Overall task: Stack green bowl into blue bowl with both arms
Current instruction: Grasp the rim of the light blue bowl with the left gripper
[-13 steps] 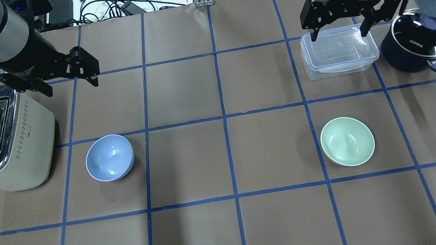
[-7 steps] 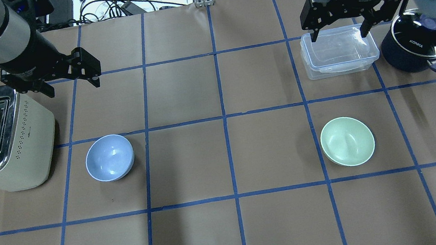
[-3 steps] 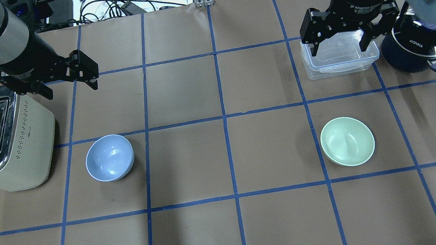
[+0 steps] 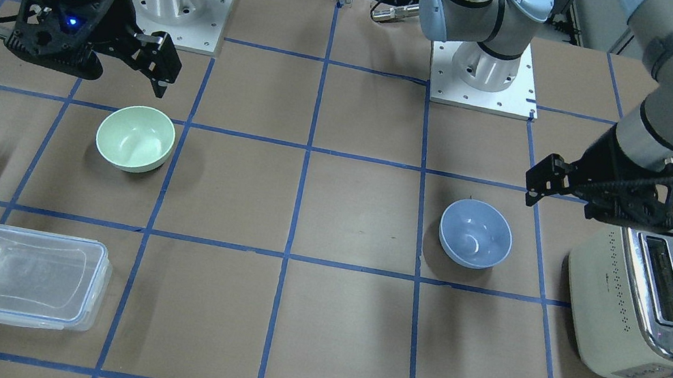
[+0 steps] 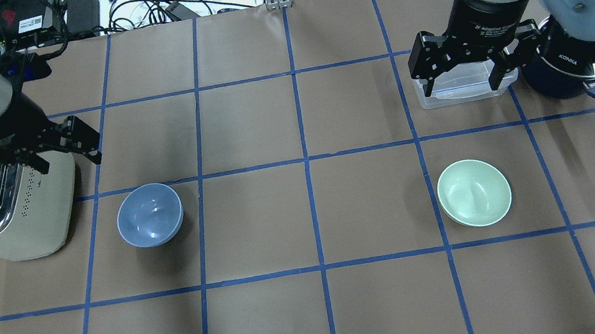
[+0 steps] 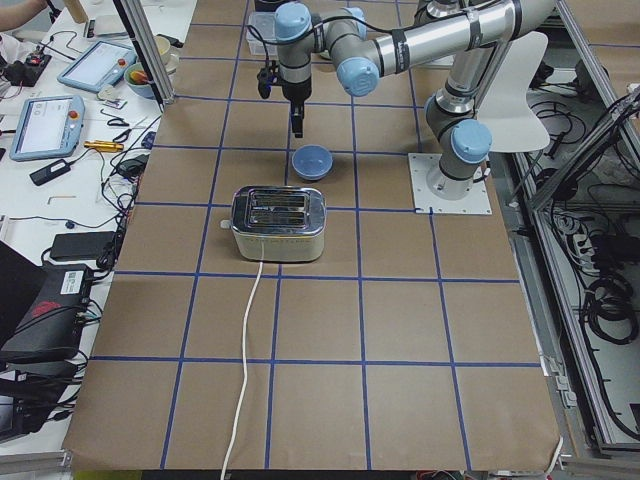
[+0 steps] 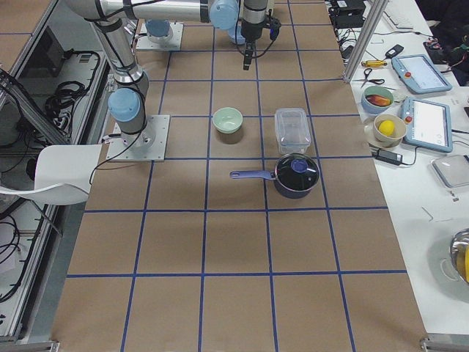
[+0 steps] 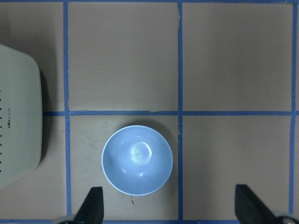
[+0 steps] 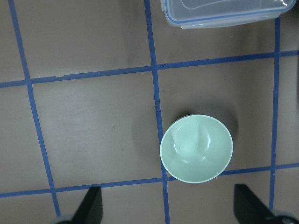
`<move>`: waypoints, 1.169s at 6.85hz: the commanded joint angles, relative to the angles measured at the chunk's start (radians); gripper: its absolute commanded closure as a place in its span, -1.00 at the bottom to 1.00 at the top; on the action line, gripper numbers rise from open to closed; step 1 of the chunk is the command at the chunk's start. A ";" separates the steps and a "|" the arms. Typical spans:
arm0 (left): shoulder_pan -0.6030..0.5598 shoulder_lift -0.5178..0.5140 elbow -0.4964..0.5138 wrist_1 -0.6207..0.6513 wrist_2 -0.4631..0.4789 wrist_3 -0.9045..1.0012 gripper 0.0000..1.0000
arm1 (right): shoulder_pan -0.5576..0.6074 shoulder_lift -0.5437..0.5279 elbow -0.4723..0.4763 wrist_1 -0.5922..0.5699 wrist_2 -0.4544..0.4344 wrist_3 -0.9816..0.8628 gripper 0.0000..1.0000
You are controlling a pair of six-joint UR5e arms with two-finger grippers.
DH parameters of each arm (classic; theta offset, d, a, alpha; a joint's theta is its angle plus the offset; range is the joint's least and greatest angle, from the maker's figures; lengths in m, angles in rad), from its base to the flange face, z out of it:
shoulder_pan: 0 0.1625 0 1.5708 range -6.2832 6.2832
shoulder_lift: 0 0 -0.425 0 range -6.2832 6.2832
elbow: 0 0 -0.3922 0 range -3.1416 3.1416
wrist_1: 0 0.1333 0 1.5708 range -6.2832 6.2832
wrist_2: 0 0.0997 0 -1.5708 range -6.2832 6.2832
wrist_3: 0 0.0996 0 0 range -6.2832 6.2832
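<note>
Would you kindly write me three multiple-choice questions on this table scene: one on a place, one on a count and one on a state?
1. What stands beside the blue bowl?
A. a toaster
B. a kettle
C. a cutting board

2. How many bowls rest on the brown paper?
A. one
B. two
C. four

3. The green bowl is:
A. upright and empty
B. upside down
C. stacked in the blue bowl

Answers:
1 A: the overhead view shows the toaster right next to it.
2 B: only the blue bowl and the green bowl lie on the paper.
3 A: its open hollow faces up with nothing inside, far from the blue bowl.
</note>
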 commanded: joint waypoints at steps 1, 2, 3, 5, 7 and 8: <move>0.043 -0.101 -0.143 0.226 0.007 0.023 -1.00 | 0.000 -0.003 -0.011 -0.045 0.002 -0.130 -1.00; 0.043 -0.144 -0.197 0.314 -0.001 0.012 -1.00 | -0.001 -0.003 -0.010 -0.046 0.005 -0.132 -1.00; 0.043 -0.167 -0.212 0.330 -0.003 0.010 -1.00 | -0.001 -0.001 -0.007 -0.046 0.002 -0.132 -1.00; 0.043 -0.199 -0.220 0.325 -0.003 0.017 -0.71 | -0.001 -0.001 -0.007 -0.046 0.003 -0.130 -1.00; 0.043 -0.224 -0.246 0.321 -0.012 0.010 0.99 | -0.001 -0.003 -0.009 -0.046 -0.009 -0.129 -1.00; 0.040 -0.215 -0.249 0.317 -0.062 0.004 1.00 | -0.001 -0.009 -0.007 -0.046 -0.009 -0.129 -1.00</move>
